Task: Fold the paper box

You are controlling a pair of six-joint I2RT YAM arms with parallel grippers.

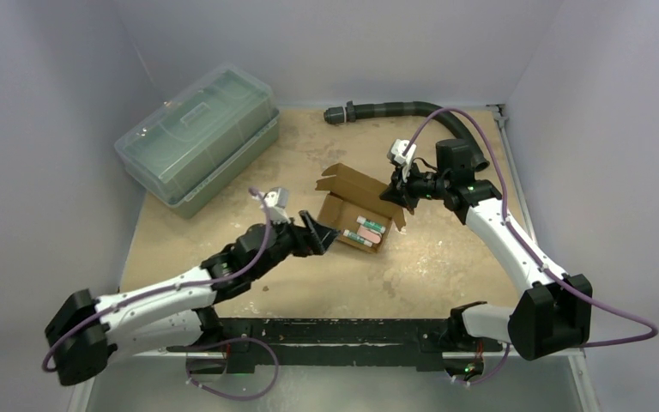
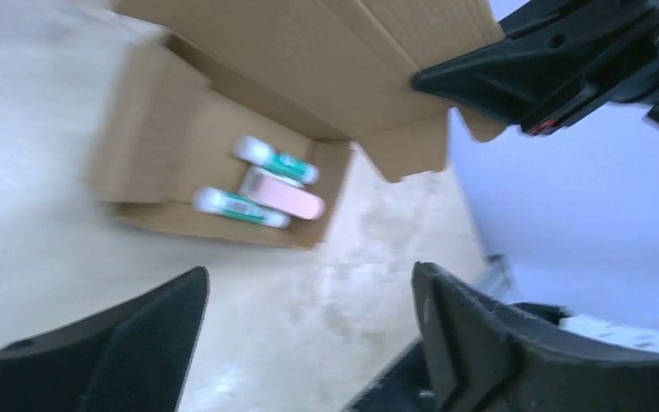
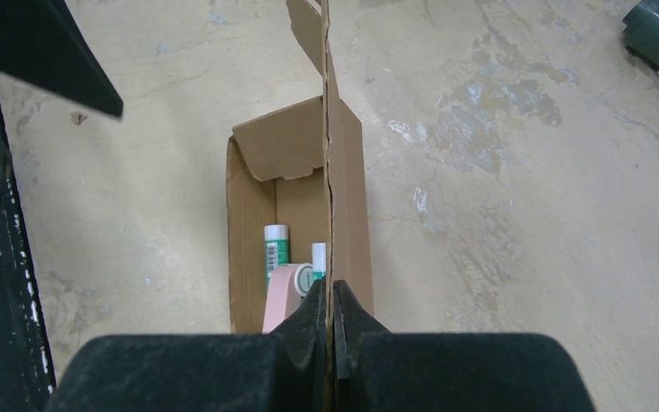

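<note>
– In the middle of the table (image 1: 446,266), between the two arms, stands the paper box (image 1: 353,216). How much of it is folded?

– The body is already formed, I think. The bottom and the side walls are up, and inside lie two green-and-white tubes (image 2: 276,160) and a pink item (image 2: 285,193). The big lid flap (image 1: 356,182) is still open and leans toward the far side. A small end flap (image 3: 283,146) also stands up, not tucked in. So I judge that the forming is done and the closing is left: bring the lid down over the contents and push its tab in.

– What is the pose of the right arm?

– It bends in from the right side, and the right gripper (image 3: 329,296) is at the right end of the lid flap. Its jaws are pressed together on the thin edge of the cardboard. In the wrist view the sheet runs straight out from between them.

– And the left arm?

– It stretches low over the table from the near left. The left gripper (image 2: 309,276) hovers just beside the near left corner of the box, and as far as I can tell it does not touch it. Its jaws are wide apart, with nothing between them.

– Is anything else there?

– A clear greenish plastic bin (image 1: 197,142) sits at the far left, well apart from the box. A black hose (image 1: 395,112) lies along the far edge.
</note>
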